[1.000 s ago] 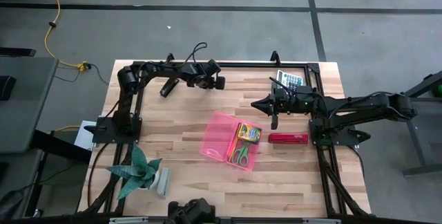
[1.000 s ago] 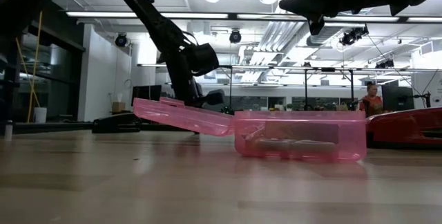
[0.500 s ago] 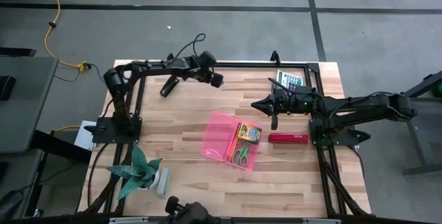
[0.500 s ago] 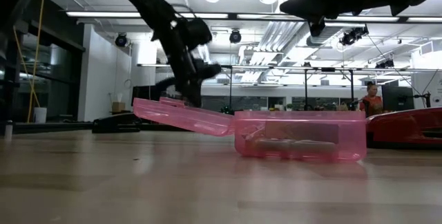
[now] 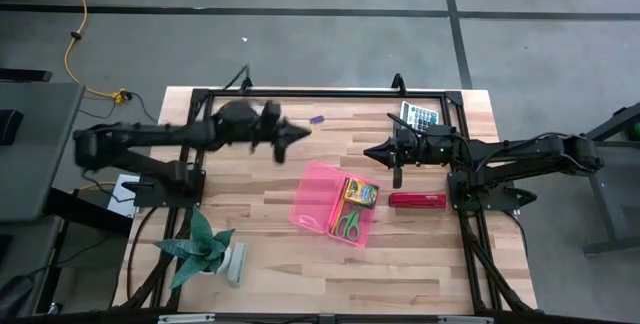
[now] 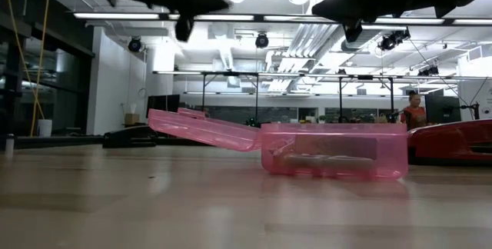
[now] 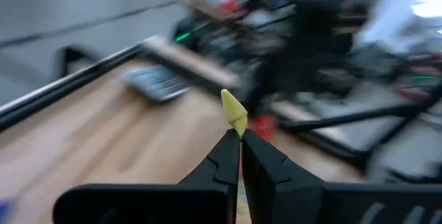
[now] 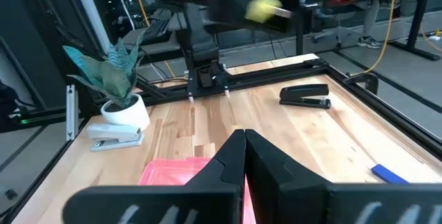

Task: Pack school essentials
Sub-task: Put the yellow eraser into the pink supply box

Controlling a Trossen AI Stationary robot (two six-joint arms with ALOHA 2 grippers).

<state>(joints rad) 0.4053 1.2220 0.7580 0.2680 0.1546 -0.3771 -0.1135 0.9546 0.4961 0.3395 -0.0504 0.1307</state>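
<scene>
The left gripper (image 7: 239, 135) is pinched shut on a small yellow piece (image 7: 234, 110), and it has swung from the desk's far edge toward the middle, now high near the open pink pencil case (image 5: 334, 204), so a drop into it looks next. The case already holds the scissors (image 5: 347, 224) and crayon box (image 5: 360, 192). The right gripper (image 5: 397, 177), fingers together and empty, hangs beside the red stapler (image 5: 417, 200).

Your wooden table (image 5: 270, 254) carries an open pink case (image 5: 333, 204) just below the right gripper (image 5: 397, 178), a red stapler (image 5: 417, 200) beside that gripper, a calculator (image 5: 420, 116) behind it, a potted plant (image 5: 198, 247) and white stapler (image 5: 235, 264) well apart from both grippers.
</scene>
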